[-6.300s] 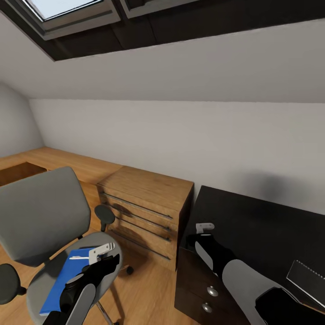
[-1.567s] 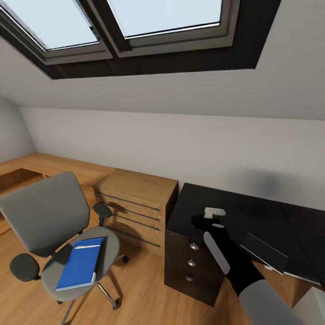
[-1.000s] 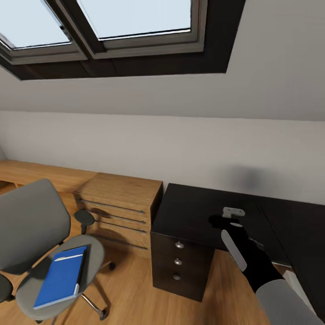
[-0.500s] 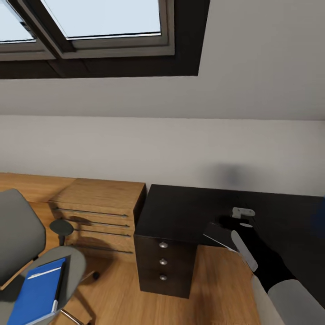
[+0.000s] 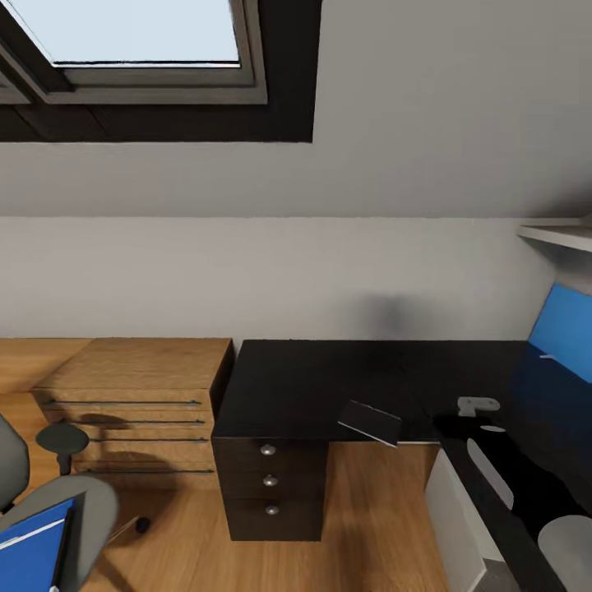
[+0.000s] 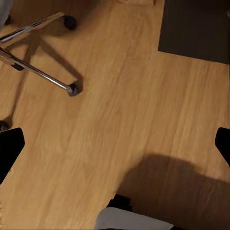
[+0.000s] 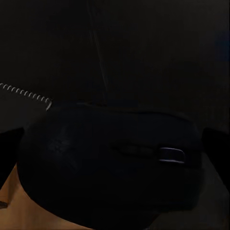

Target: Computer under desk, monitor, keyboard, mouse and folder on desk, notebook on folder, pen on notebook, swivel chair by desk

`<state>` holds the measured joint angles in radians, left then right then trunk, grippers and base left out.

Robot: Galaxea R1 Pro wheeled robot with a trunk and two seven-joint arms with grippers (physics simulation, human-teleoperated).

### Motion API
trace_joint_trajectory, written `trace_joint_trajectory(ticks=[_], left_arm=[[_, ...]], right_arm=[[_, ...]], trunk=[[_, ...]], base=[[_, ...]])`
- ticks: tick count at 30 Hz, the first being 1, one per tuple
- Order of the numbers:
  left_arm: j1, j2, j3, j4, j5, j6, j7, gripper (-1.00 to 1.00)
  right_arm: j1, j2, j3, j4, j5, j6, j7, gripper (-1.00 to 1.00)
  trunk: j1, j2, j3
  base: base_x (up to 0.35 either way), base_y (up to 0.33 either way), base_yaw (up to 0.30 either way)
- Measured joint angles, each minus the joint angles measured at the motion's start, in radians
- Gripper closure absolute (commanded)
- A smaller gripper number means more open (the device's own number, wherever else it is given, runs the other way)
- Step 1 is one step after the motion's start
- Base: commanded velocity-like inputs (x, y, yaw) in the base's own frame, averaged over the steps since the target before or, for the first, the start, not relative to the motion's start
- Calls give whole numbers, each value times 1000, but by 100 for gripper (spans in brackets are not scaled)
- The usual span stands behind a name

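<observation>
While over the desk (image 5: 312,378), right claw (image 7: 115,143) grips the mouse (image 7: 110,163).

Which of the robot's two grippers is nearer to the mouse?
Right. The right gripper has the mouse between its fingers, over the desk; the left gripper hangs above the floor.

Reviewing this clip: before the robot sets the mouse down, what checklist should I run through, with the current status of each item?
1. Mouse sits between the right gripper fingers: ok, it fills the gap.
2. Bare desk top ahead: ok.
3. Keyboard's position on the desk: cannot tell.
4. Notebook resting securely: not ok, it appears to overhang the desk's front edge.
5. Left gripper free: ok, open above the wooden floor.
6. Folder on the desk: not ok, it lies on the swivel chair.
</observation>
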<state>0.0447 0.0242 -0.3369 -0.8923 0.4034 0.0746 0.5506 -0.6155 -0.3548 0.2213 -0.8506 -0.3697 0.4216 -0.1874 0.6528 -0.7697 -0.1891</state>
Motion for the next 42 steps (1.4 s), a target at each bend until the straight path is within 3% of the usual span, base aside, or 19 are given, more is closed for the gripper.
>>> trace_joint_trajectory(ticks=[17,25,37,42], left_arm=[[0,-1,-1,1,-3,-27,1,-100],[0,-2,-38,1,-8,-41,2,-100],[0,-1,-40,1,-10,-41,1,-100],[0,-1,-40,1,-10,-41,2,-100]], right_arm=[[0,-1,0,7,0,-1,-1,100],[0,-1,1,6,3,-1,-1,100],[0,0,7,7,7,-1,1,100],[0,-1,13,8,38,-1,7,100]], trunk=[[0,0,11],[0,0,17],[0,0,25],[0,0,29]], base=[[0,0,-280],[0,0,-280],[0,0,-280],[0,0,-280]])
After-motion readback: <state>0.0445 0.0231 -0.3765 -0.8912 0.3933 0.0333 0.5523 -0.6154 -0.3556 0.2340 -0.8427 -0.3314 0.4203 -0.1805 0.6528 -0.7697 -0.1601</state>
